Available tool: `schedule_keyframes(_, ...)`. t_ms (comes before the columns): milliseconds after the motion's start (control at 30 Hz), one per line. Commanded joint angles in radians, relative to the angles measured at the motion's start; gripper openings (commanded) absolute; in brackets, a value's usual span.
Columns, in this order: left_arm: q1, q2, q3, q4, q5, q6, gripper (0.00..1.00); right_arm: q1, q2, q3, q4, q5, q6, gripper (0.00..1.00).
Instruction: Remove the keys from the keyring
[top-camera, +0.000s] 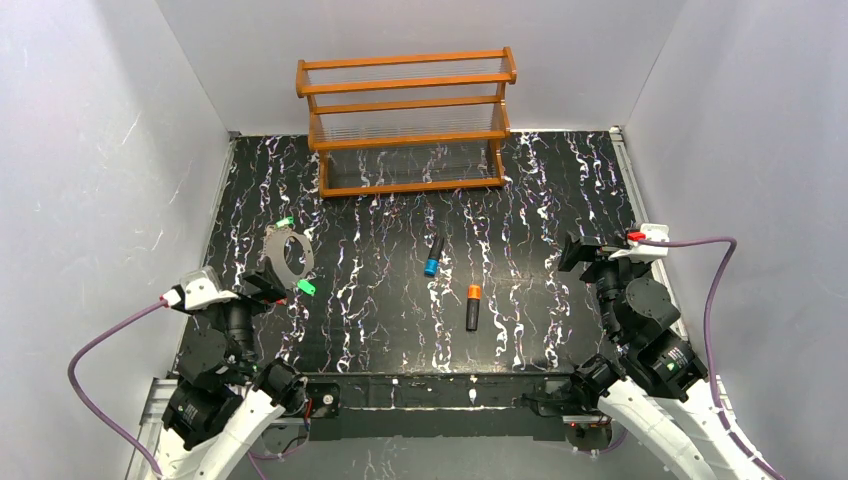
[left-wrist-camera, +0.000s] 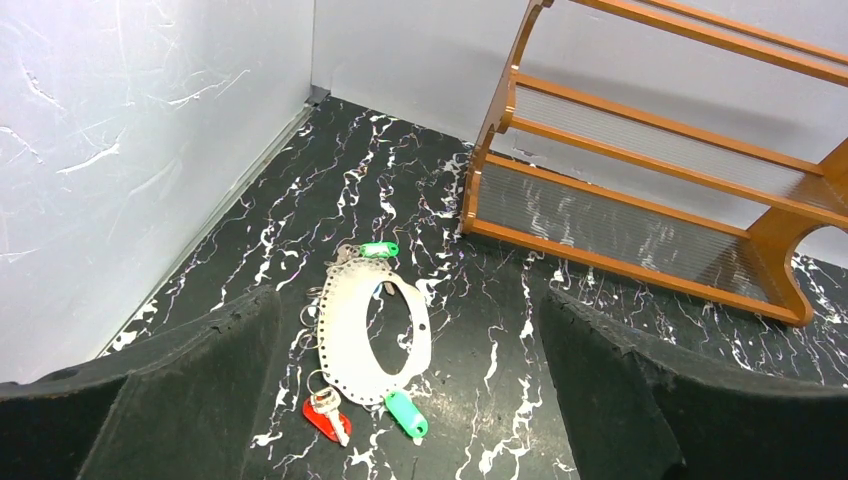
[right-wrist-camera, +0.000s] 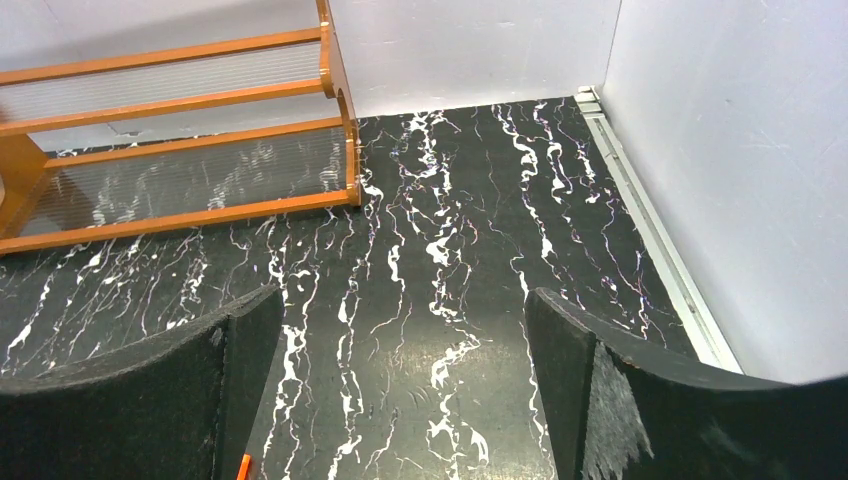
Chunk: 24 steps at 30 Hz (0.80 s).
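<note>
left arm folded low by the left edge of the worktop (top-camera: 380, 330), wrist about level. left hand (left-wrist-camera: 405, 300) spread wide, pinching nothing, fingers (left-wrist-camera: 200, 390) pointing twd the far edge.

keyring (left-wrist-camera: 345, 340) lies flat just ahead of it, near the left edge, abt midway btwn the near & far corners. it's a pale wide band w/ a row of tiny holes round the rim. in the top view the fingertips sit right at the ring's near side; they're well above it, not touching.

far green key (left-wrist-camera: 378, 249) is at the ring's far end. near green key (left-wrist-camera: 405, 412) and red key (left-wrist-camera: 322, 415) are at its near end, all right by the band. any print on the key heads too small to read.

mid worktop: blue-cap marker (top-camera: 433, 257), then orange-cap marker (top-camera: 472, 307) closer to the near edge. both lie flat, apart from each other. wooden rack (top-camera: 405, 120) stands upright along the far edge.

right arm bent by the right edge. right hand (right-wrist-camera: 400, 300) spread, holding nothing, over bare worktop, facing the far edge w/ the rack's right end to its left.
</note>
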Motion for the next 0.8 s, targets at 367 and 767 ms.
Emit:
schedule_keyframes(367,0.015,0.091,-0.025,0.057,0.058,0.021,0.98,-0.001,0.018,0.013,0.044,-0.034,0.004,0.99)
schedule_keyframes(767,0.028,0.606,0.067,0.091,0.167,-0.041,0.98,-0.001,-0.011,0.033,0.01,-0.079,0.029,0.99)
